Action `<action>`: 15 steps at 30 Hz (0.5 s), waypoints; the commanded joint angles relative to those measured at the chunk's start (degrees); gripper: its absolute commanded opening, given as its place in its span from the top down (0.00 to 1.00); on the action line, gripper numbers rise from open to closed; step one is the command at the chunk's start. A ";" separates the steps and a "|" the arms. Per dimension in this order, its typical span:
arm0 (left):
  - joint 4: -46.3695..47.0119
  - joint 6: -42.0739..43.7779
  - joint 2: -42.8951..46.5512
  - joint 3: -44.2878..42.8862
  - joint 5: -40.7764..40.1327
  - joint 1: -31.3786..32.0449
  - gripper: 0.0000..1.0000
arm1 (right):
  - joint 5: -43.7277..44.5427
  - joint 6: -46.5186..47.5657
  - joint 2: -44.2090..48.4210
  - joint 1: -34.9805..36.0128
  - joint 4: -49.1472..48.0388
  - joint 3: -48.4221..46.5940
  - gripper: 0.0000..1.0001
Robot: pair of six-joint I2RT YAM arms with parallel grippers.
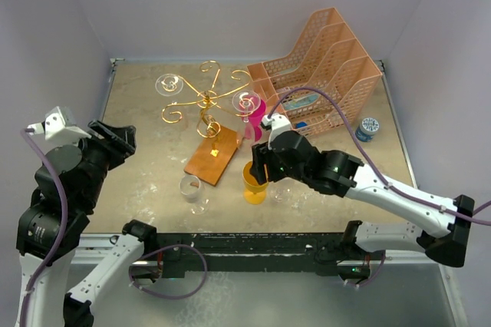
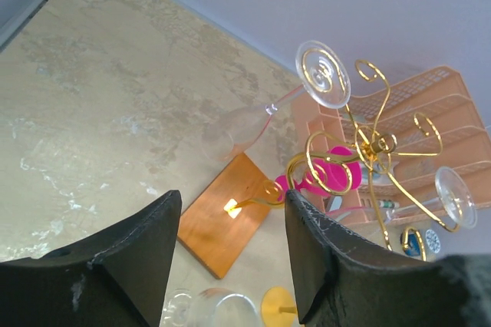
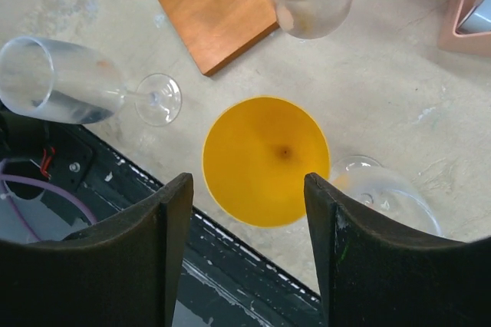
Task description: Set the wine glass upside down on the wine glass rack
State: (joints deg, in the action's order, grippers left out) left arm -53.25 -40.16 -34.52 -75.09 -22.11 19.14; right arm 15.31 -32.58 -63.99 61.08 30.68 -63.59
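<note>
The gold wire wine glass rack [image 1: 209, 100] stands mid-table on its copper-brown base [image 1: 213, 156]. Two clear wine glasses hang upside down from its arms, one at the left [image 1: 169, 84] and one at the right [image 1: 247, 102]. A yellow wine glass [image 1: 255, 183] stands upright near the front edge. My right gripper [image 1: 259, 163] hovers open just above it; from the right wrist its yellow bowl [image 3: 265, 160] lies between and beyond the fingers, untouched. My left gripper [image 1: 124, 137] is open and empty at the table's left, pointing at the rack [image 2: 368, 143].
A clear glass [image 1: 192, 189] stands upright left of the yellow one, and another clear glass [image 1: 288, 193] sits to its right. A pink glass [image 1: 257, 117] is beside the rack. A peach mesh organiser [image 1: 322, 74] and a small round tin [image 1: 369, 127] occupy the back right.
</note>
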 commanded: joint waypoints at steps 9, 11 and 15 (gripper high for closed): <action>-1.44 3.29 -0.62 -2.22 0.22 -0.26 0.46 | -3.45 1.94 -7.95 1.00 -6.65 0.06 0.49; -1.41 3.29 -0.67 -2.23 0.31 -0.24 0.46 | -4.52 2.10 -8.37 1.21 -7.89 0.70 0.49; -1.41 3.27 -0.67 -1.79 0.39 -0.25 0.46 | -5.76 1.85 -8.63 1.61 -8.90 2.26 0.50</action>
State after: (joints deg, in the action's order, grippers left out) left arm -55.48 -38.26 -34.52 -75.46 -22.06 19.14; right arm 11.49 -31.48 -73.06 62.04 25.06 -62.46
